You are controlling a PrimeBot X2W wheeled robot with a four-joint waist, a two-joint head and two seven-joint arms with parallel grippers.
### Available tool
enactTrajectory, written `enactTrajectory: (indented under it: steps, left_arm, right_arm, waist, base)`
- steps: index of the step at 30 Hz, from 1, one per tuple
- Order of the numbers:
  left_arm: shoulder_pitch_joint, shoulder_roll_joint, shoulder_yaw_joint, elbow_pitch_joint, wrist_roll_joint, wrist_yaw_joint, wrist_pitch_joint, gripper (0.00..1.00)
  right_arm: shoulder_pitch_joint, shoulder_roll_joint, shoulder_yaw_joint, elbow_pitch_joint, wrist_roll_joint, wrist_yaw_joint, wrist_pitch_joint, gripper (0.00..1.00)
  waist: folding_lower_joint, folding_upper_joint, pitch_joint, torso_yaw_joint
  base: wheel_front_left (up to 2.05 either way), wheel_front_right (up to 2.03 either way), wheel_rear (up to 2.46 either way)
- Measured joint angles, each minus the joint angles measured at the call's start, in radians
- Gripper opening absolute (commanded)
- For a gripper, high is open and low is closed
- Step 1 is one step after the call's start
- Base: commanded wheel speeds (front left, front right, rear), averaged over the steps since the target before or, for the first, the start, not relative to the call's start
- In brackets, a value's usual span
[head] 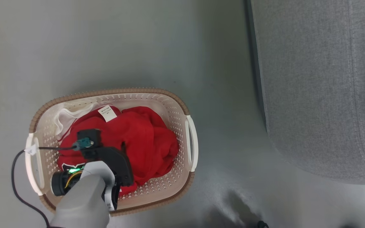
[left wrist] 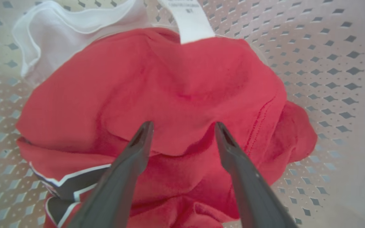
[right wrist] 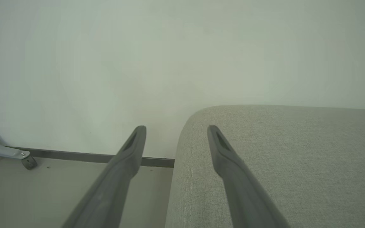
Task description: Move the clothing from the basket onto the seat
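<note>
Grey floor (head: 220, 95) lies between basket (head: 122, 91) and seat (head: 322, 79).

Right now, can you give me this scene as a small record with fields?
container: oval cream plastic basket with brown rim, standing on the grey floor
contents: red fabric clothing bunched inside it, white label on top
target: large grey fabric seat, right of the basket in the head view, visible part bare
left arm: left gripper open, over the red cloth, contact unclear
right arm: right gripper open, empty, by the seat's corner
progress: no garment on the seat yet
</note>
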Motion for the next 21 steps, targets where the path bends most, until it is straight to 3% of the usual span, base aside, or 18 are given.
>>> enactTrajectory:
  steps: [21]
  left_arm:
    - [-0.031,0.000,-0.051,0.046,-0.165,0.000,0.035,1.00]
  right_arm:
    - [-0.018,-0.024,0.001,-0.023,0.044,0.000,0.000,1.00]
  waist:
    - [-0.0001,-0.0001,0.088,-0.005]
  base:
    - [0.00,0.00,0.00]
